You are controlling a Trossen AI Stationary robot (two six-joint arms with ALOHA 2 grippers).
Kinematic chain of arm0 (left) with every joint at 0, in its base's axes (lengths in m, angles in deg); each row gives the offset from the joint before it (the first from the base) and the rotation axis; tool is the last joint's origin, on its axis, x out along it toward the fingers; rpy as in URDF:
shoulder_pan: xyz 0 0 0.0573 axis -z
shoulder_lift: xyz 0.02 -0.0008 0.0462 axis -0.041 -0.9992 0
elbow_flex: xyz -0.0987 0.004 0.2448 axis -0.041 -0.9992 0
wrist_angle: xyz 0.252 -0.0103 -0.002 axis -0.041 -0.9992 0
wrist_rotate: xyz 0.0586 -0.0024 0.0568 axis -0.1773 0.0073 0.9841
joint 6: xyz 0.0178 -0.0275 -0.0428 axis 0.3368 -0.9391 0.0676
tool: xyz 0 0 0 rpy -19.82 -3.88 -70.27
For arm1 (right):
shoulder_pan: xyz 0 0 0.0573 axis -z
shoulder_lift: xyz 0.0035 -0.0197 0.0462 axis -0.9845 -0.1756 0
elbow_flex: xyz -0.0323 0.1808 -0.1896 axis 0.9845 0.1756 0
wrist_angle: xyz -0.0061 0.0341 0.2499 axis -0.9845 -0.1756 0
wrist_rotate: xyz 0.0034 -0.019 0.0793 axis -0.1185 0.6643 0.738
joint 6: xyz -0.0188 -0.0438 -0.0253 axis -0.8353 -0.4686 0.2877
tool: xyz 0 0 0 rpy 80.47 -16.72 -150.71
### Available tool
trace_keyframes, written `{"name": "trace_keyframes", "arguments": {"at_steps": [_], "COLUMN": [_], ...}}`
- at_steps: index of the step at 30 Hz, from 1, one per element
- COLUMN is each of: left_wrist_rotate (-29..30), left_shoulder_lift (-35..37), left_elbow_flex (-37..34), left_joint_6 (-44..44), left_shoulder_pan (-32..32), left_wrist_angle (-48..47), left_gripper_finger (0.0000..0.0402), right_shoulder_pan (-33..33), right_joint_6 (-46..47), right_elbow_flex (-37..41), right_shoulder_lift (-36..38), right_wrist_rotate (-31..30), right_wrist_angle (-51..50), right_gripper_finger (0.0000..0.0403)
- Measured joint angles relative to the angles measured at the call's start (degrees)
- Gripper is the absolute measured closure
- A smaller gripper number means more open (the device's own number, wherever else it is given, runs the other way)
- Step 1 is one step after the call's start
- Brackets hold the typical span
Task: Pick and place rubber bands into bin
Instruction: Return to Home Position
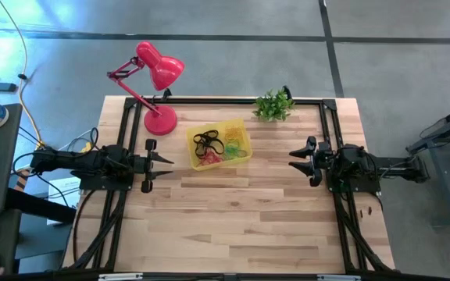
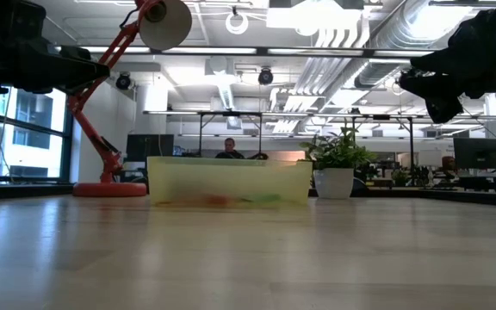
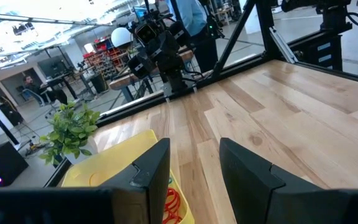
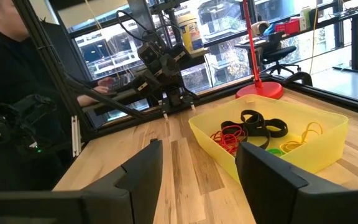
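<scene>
We found both arms drawn back to the side edges of the wooden counter. The left gripper stood over the left side, about midway between near and far. It was raised off the surface, its fingers parted with a clear gap and holding nothing. The right gripper stood opposite it over the right side, likewise raised, its fingers about half open and holding nothing. The two pointed inward at each other and were well apart.

Farther back and slightly left of centre, the bin sat flat on the counter, turned a little askew to its edges. The rubber bands lay inside it, with black loops toward its left and red, green and yellow ones tangled beside them.

A red desk lamp stood just beyond the bin to its left. A potted plant stood at the far edge to the bin's right. In the room behind the counter, a person was seated.
</scene>
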Motion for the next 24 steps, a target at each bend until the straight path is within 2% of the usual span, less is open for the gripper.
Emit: {"name": "trace_keyframes", "arguments": {"at_steps": [24], "left_wrist_rotate": [0.0], "left_shoulder_lift": [0.0], "left_elbow_flex": [0.0], "left_joint_6": [0.0], "left_shoulder_pan": [0.0], "left_wrist_angle": [0.0], "left_gripper_finger": [0.0273], "right_shoulder_pan": [0.0], "right_joint_6": [0.0], "right_elbow_flex": [0.0], "right_shoulder_lift": [-0.01], "right_wrist_rotate": [-0.02], "right_wrist_angle": [0.0], "right_gripper_finger": [0.0209]}}
